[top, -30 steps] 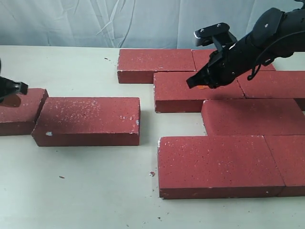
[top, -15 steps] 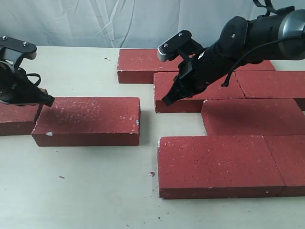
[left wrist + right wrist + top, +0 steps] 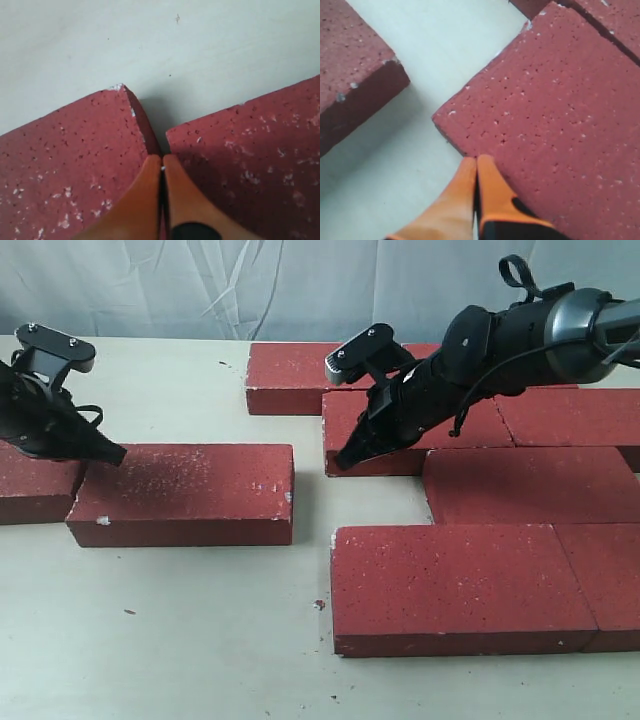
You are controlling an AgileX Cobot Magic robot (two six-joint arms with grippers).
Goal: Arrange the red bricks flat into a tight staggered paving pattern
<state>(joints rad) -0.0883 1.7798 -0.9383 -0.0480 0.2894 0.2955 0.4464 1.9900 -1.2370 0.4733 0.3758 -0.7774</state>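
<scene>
Between two red bricks [image 3: 65, 150] — left hand [image 3: 162, 162]

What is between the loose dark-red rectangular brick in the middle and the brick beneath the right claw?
Only a bare strip of pale table, visible in the exterior view.

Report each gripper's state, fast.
Left gripper: shut, holding nothing.
Right gripper: shut, holding nothing.

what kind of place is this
Probably an indoor robot test bench, not a site: red bricks lie on a pale tabletop, a white cloth hangs behind, a left arm and a right arm reach in.
</scene>
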